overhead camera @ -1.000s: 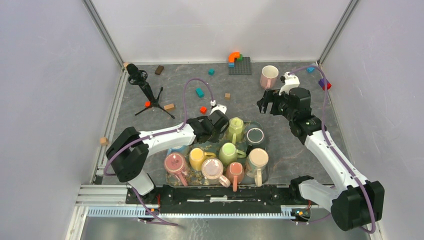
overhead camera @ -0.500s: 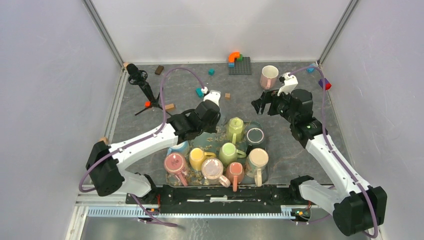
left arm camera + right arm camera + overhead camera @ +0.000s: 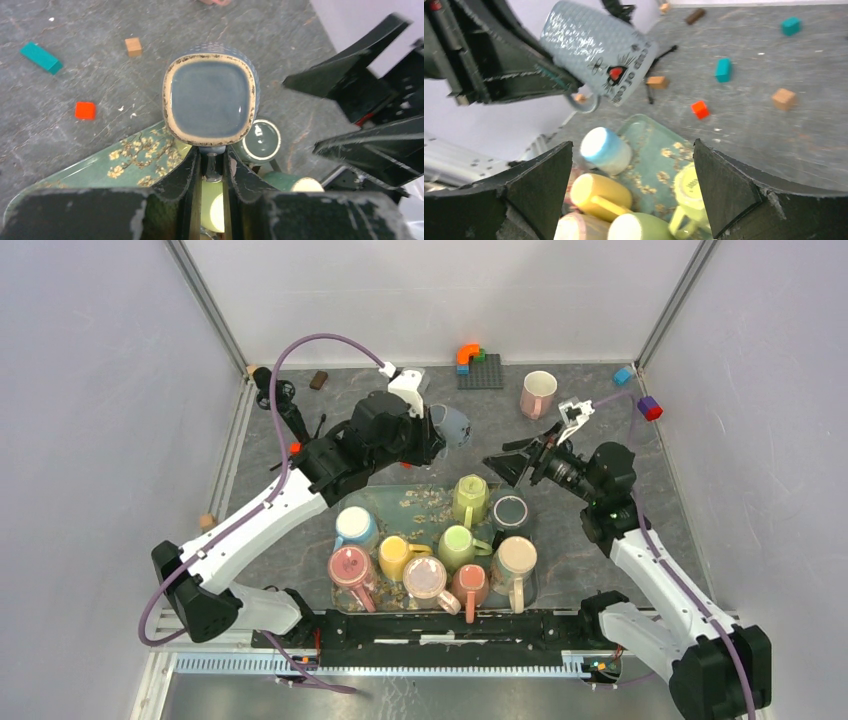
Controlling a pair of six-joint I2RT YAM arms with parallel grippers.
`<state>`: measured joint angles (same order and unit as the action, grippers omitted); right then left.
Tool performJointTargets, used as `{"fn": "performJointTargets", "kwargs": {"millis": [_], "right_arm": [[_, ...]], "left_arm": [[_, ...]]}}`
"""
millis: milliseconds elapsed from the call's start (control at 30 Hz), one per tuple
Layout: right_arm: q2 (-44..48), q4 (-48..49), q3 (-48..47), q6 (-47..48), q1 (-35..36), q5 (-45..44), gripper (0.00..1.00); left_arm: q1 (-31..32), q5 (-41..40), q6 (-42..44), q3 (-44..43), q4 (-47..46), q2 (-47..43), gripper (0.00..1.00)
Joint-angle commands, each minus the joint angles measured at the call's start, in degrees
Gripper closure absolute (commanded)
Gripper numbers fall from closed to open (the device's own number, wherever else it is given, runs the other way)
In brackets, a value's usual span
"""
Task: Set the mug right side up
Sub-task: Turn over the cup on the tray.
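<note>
Left pincer [image 3: 212, 165] clamped on the handle of the grey-blue mug [image 3: 210, 97]. The mug is held in the air just beyond the fingertips, its long axis tilted and one flat end turned towards the wrist. The right pincer [image 3: 634, 165], jaws wide apart and holding nothing, is faced towards the mug, near but not touching. Beneath the left pincer lie the tray [image 3: 130, 160] edge and the table [image 3: 570, 530]. Room for an upright set-down is judged ample among the scattered blocks [image 3: 85, 110].
</note>
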<state>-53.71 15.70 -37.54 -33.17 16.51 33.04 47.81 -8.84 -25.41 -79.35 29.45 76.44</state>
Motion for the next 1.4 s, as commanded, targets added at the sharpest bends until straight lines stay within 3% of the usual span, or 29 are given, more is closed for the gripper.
{"fn": "performJointTargets", "kwargs": {"millis": [0,167,367,767,1100,1367], "right_arm": [[-0.6,23.2,5.0,-15.2,0.4,10.5,0.04],[-2.8,35.7,7.6,-23.8,2.1,10.8,0.04],[-6.4,41.5,7.5,-27.1,7.7,7.0,0.03],[-15.4,60.3,8.3,-38.4,10.9,0.1,0.05],[-18.8,70.0,8.4,-44.6,11.3,-6.9,0.18],[-20.8,69.1,5.9,-45.2,12.3,-6.8,0.28]], "left_arm": [[-1.6,7.3,-1.1,-4.4,-5.8,-2.2,0.98],[-2.3,11.5,-2.7,-5.5,-8.7,-2.2,0.98],[-3.1,15.3,-5.5,-5.2,-13.0,-2.4,0.98],[-3.7,19.8,-9.9,-2.2,-19.2,-3.3,0.98],[-4.2,21.5,-12.1,0.7,-23.0,-3.8,0.98],[-4.4,23.2,-13.3,4.1,-27.4,-4.1,0.98]]}}
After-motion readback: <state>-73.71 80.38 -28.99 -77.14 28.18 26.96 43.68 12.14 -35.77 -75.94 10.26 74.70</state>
